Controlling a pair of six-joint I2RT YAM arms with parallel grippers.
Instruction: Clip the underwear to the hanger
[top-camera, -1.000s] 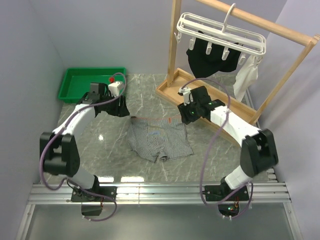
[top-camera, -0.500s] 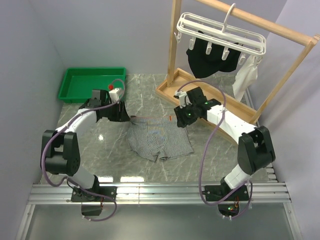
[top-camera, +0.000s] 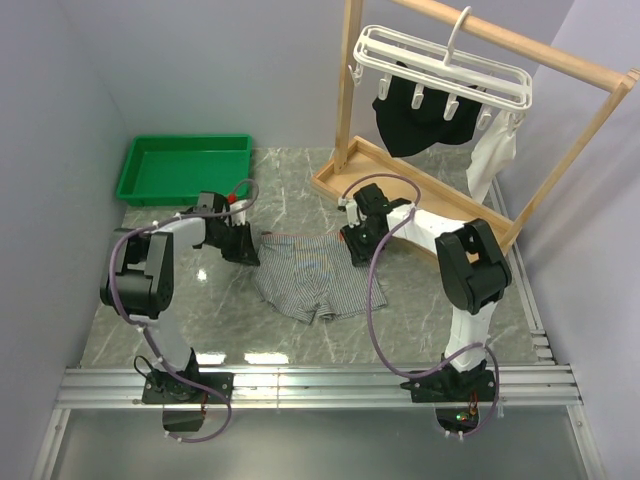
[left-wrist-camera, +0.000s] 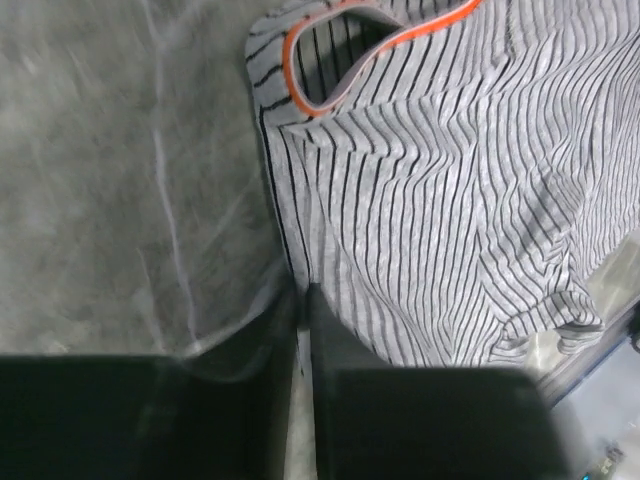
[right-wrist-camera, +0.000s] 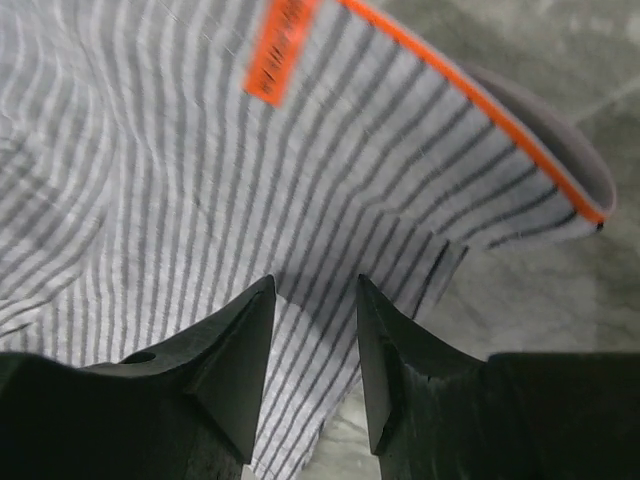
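Observation:
The striped underwear (top-camera: 318, 275) lies flat on the marble table, its orange-trimmed waistband toward the back. My left gripper (top-camera: 252, 255) is down at its left waist corner. In the left wrist view its jaws (left-wrist-camera: 300, 295) stand nearly together, pinching the side edge of the underwear (left-wrist-camera: 440, 200). My right gripper (top-camera: 357, 255) is down at the right waist corner. In the right wrist view it (right-wrist-camera: 315, 285) is open, with both tips on the underwear (right-wrist-camera: 150, 180) just below the waistband. The white hanger (top-camera: 440, 68) hangs from the wooden rack at the back right, well above both grippers.
A black garment (top-camera: 420, 120) and a small white cloth (top-camera: 490, 160) hang clipped on the hanger. The wooden rack's post (top-camera: 348, 100) and base (top-camera: 340, 182) stand just behind the right gripper. A green tray (top-camera: 140, 160) sits at the back left.
Both arms came down and inward onto the underwear's waist corners. The left jaws closed from wide apart onto the cloth edge. The right jaws stayed apart.

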